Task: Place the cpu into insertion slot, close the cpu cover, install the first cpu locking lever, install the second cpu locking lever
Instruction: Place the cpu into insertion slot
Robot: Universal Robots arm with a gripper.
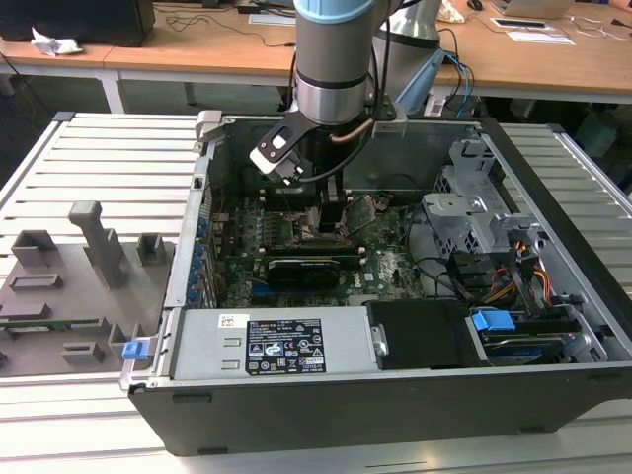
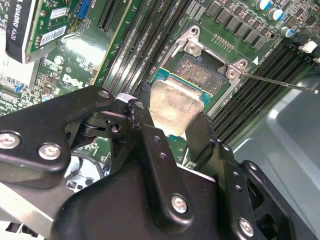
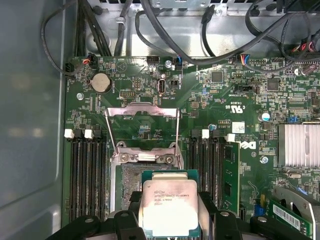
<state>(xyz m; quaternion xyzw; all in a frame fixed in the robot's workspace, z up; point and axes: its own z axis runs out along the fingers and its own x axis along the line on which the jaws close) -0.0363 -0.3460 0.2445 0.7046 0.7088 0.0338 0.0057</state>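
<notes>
My gripper [image 3: 170, 216] is shut on the cpu [image 3: 170, 206], a flat square chip with a silver-grey top, held by two opposite edges between black fingers [image 3: 209, 202]. The chip hangs low, partly over the insertion slot [image 3: 127, 184], whose dark contact field shows beside and beyond it. In the second wrist view the cpu [image 2: 175, 102] overlaps the near part of the insertion slot [image 2: 200, 67]. The cpu cover [image 3: 142, 111] is swung open and lies back over the green board, with thin locking levers [image 3: 177, 131] standing free along its sides. In the exterior view the gripper [image 1: 331, 219] reaches down inside the computer case.
Memory slots [image 3: 85, 175] flank the socket on both sides. A black expansion card [image 1: 301, 267], the power supply [image 1: 281, 346] and a drive cage [image 1: 484, 212] crowd the case. Cables [image 3: 165, 30] hang over the board's far edge. A grey fixture tray [image 1: 69, 286] lies outside at the exterior view's left.
</notes>
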